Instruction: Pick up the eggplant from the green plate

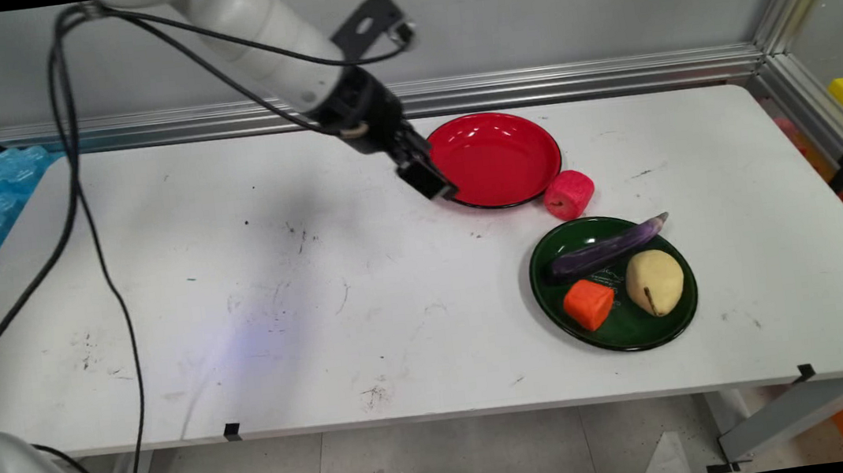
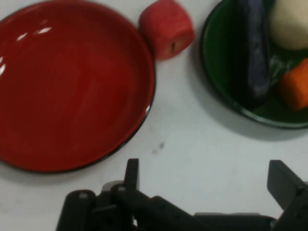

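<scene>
The gripper [image 1: 432, 180] is seen at the near-left rim of the red plate [image 1: 496, 156], well above the white table [image 1: 278, 300]. In the hand view its two fingers [image 2: 132, 175] are set wide apart with only bare table between them, so it is spread and nothing is held. The red plate is empty and is the thing nearest the gripper; in the main view the fingertips appear to lie against its rim, though they are well up and not touching it.

Just beyond the plate's right edge, a pink-red apple-like block [image 1: 569, 194] is found, touching or nearly touching that rim. It lies to the right of the gripper, across the plate.

Further right and nearer the camera, a dark green plate [image 1: 546, 286] is set. On it are held a purple eggplant [image 1: 607, 249], laid with its long axis running left to right and its stem end over the far rim, a pale pear [image 1: 655, 283], and an orange carrot chunk [image 1: 589, 304].
</scene>
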You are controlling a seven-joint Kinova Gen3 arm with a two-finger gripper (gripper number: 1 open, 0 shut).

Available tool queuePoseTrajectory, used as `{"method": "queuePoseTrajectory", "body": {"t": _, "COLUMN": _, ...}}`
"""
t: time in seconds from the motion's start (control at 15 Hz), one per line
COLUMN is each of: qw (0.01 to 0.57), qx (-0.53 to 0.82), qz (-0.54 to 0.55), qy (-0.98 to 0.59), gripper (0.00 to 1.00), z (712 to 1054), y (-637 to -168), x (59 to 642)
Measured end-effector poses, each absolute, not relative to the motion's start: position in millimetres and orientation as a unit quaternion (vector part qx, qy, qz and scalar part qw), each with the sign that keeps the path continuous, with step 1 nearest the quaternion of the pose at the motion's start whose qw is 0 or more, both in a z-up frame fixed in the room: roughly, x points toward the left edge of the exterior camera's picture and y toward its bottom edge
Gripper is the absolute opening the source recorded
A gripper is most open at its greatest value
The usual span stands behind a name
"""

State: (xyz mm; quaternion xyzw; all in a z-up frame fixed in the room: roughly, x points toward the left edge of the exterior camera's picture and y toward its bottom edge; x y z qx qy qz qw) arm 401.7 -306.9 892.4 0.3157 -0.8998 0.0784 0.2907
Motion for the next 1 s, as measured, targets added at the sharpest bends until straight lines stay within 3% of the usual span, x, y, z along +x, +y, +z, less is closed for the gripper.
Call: {"method": "queuePoseTrajectory", "body": {"t": 1.0, "qw": 0.286, "qx": 0.275, "qz": 0.081, "qy": -0.914, "gripper": 1.00, "z": 843.4, "y": -329.6, "x": 257.1}}
